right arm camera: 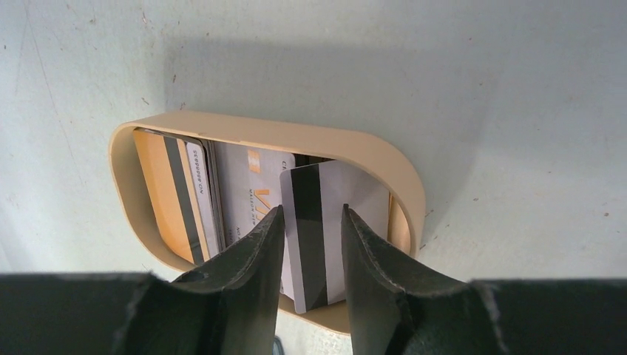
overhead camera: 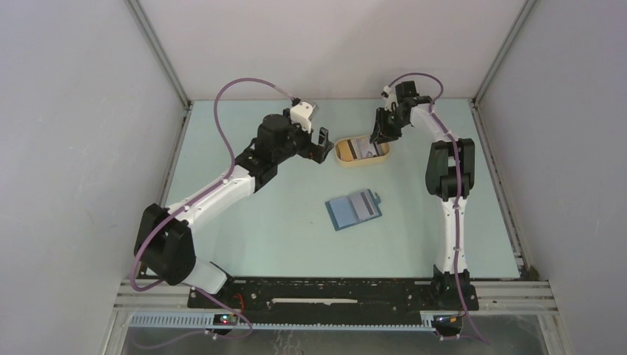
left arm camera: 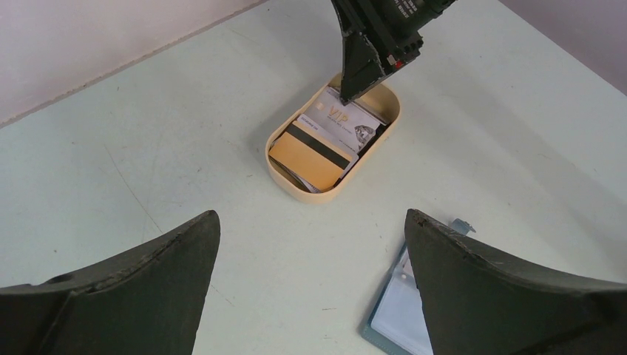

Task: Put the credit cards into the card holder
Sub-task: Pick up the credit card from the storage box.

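Credit cards (right arm camera: 236, 192) in tan tray (right arm camera: 296, 140); my right claw (right arm camera: 312, 214), narrow gap, over striped one for pickup, grip unclear; left claw (left arm camera: 312, 218) wide, empty.

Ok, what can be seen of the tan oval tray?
The tan oval plastic-looking tray lies flat on the pale green table, beyond the open blue wallet. Its low wall has rounded ends. Inside lie overlapping cards, orange and whitish, some with black stripes. The right claw reaches into it, straddling a tilted striped card.
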`<action>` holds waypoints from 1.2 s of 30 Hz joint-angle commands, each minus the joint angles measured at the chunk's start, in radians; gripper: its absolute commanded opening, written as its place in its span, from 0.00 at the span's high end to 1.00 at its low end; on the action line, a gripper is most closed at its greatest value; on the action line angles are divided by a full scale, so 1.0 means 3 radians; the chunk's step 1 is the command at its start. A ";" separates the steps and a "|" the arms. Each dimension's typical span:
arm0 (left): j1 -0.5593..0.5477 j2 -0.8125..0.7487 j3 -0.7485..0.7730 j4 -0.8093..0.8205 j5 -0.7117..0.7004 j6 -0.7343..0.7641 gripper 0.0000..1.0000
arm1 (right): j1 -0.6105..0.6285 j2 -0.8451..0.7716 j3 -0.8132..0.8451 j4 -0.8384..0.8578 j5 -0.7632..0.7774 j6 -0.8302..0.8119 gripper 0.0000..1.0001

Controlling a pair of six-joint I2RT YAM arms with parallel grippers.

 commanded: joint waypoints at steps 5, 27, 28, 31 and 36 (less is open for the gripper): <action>0.0020 -0.0012 0.0119 0.0053 0.0045 0.0082 0.00 | -0.0062 -0.0249 0.0055 -0.0050 0.0251 -0.0149 0.60; 0.0020 -0.0009 0.0124 0.0043 0.0051 0.0082 0.00 | -0.0025 -0.0296 -0.0017 -0.0002 0.0633 -0.0352 0.97; 0.0020 -0.0012 0.0125 0.0039 0.0052 0.0085 0.00 | -0.0012 -0.0337 -0.0053 0.0037 0.0669 -0.0380 1.00; 0.0020 -0.0018 0.0119 0.0042 0.0048 0.0081 0.00 | 0.0033 -0.0484 -0.0145 0.0131 0.0752 -0.0456 1.00; 0.0020 -0.0111 0.0067 0.0091 0.0044 0.0030 0.00 | 0.0130 -0.0807 -0.0317 0.0313 0.0925 -0.0573 1.00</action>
